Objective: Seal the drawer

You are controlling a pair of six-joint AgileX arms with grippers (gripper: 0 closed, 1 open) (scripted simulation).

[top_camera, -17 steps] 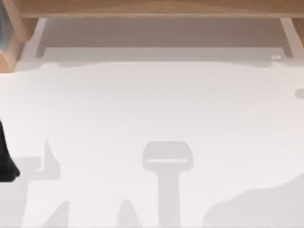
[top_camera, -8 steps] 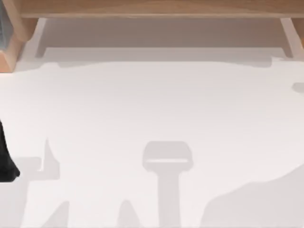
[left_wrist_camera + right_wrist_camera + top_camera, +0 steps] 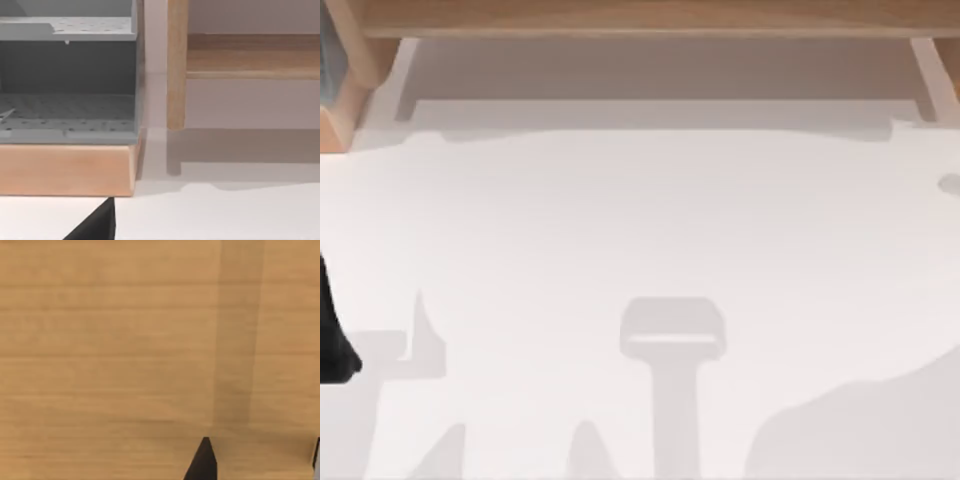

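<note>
Drawer front [image 3: 110, 340], a broad face of light wood with horizontal grain, sits right before the right wrist camera, and the dark fingertip [image 3: 202, 462] of the right gripper [image 3: 260, 460] rises at the lower edge of that frame, close to the wood; a second dark edge shows at the far lower right, so the fingers stand spread apart with nothing between them. Whether a fingertip actually touches the wood cannot be told. From above, the wooden cabinet [image 3: 640, 15] runs along the top edge of the frame, with a pale recess beneath it and a wooden corner block [image 3: 340, 110] at the upper left. The white table [image 3: 640, 230] fills the rest of the top view, crossed by soft grey shadows in its lower half. The left arm [image 3: 332, 340] shows as a dark shape at the left edge, parked low on that side. The left wrist view looks at a grey perforated shelf unit [image 3: 67, 75] on a wooden base [image 3: 65, 170], with a wooden post [image 3: 176, 65] beside it; a dark finger tip [image 3: 97, 225] shows at the lower edge, and I cannot tell that gripper's state.
</note>
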